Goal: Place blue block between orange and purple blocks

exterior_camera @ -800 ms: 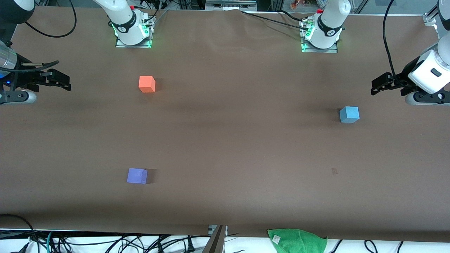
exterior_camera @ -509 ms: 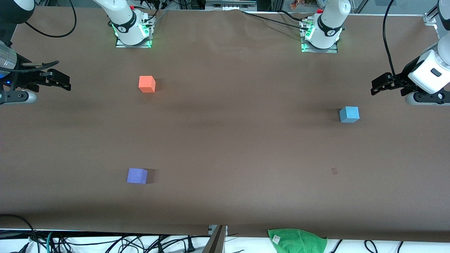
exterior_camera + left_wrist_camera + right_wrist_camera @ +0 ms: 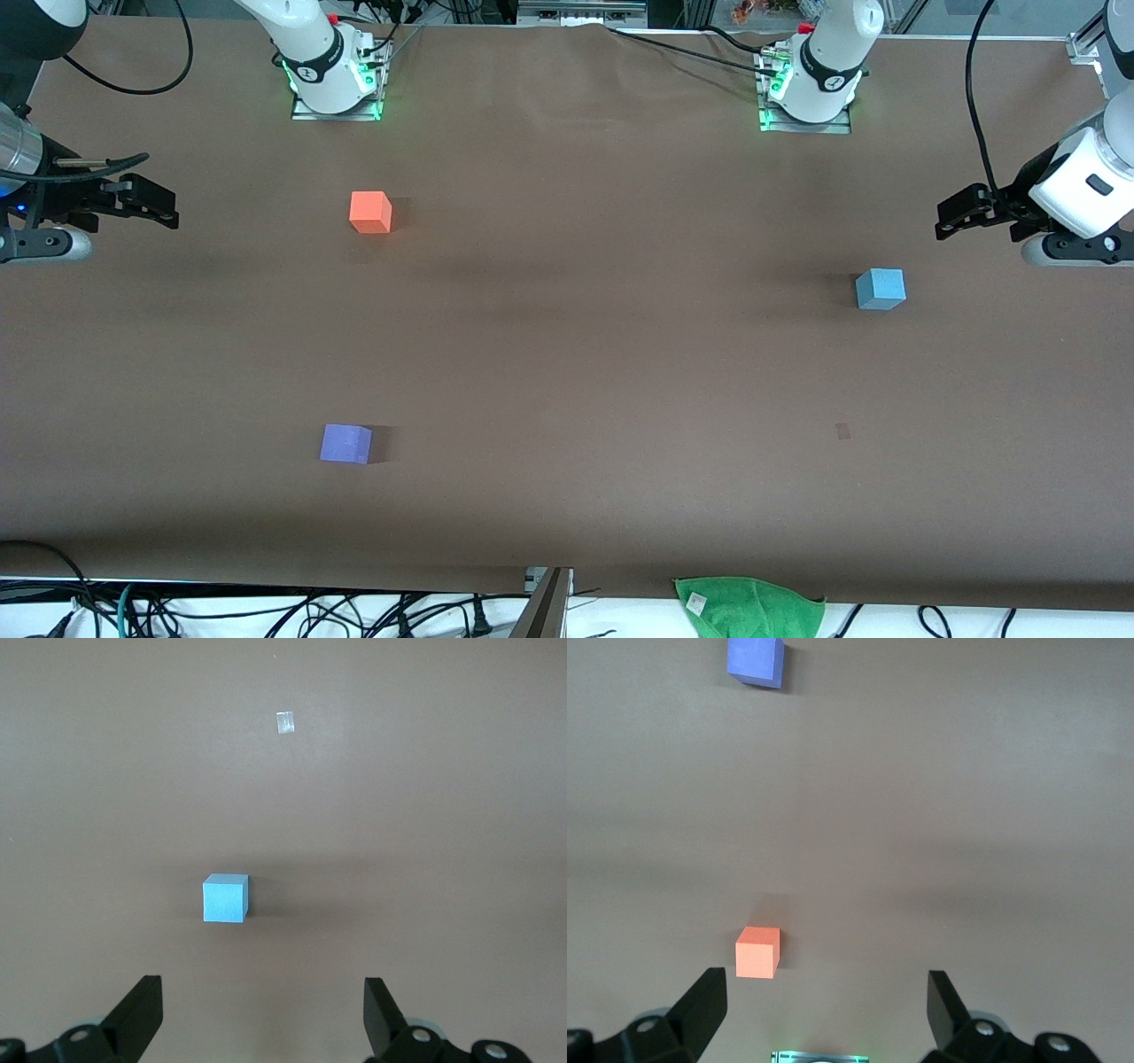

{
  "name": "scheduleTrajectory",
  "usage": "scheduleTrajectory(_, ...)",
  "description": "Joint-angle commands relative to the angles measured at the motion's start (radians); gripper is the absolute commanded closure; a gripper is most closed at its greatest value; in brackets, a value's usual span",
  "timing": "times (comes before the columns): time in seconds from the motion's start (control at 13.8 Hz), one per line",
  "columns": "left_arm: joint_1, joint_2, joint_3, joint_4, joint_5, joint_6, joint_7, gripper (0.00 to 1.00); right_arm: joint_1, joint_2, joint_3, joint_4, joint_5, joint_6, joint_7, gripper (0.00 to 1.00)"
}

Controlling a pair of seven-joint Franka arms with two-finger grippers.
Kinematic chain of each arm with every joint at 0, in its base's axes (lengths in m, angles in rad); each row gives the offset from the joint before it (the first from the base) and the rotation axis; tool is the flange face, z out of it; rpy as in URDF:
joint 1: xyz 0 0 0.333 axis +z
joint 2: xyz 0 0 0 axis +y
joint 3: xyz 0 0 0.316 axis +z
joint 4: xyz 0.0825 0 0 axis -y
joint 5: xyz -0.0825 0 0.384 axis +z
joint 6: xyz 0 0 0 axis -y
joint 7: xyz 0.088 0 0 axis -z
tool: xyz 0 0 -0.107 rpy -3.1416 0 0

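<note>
The blue block (image 3: 880,289) sits on the brown table toward the left arm's end; it also shows in the left wrist view (image 3: 225,898). The orange block (image 3: 370,213) sits toward the right arm's end, close to the bases, and shows in the right wrist view (image 3: 757,952). The purple block (image 3: 345,443) lies nearer to the front camera than the orange one and shows in the right wrist view (image 3: 756,660). My left gripper (image 3: 955,214) is open and empty, up in the air at its end of the table. My right gripper (image 3: 152,206) is open and empty at the opposite end.
A green cloth (image 3: 749,606) lies at the table's front edge. A small pale mark (image 3: 842,431) is on the table, nearer to the front camera than the blue block. Cables hang along the front edge.
</note>
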Motion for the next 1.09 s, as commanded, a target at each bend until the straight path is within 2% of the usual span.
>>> scheduleTrajectory(0.0, 0.003, 0.009, -0.006, 0.021, 0.003, -0.018, 0.021, 0.00, -0.010, -0.007, 0.005, -0.008, 0.000, 0.008, -0.016, 0.00)
scheduleTrajectory(1.02, 0.003, 0.015, -0.009, 0.021, 0.004, -0.013, 0.021, 0.00, -0.010, -0.007, 0.005, -0.008, 0.000, 0.008, -0.016, 0.00)
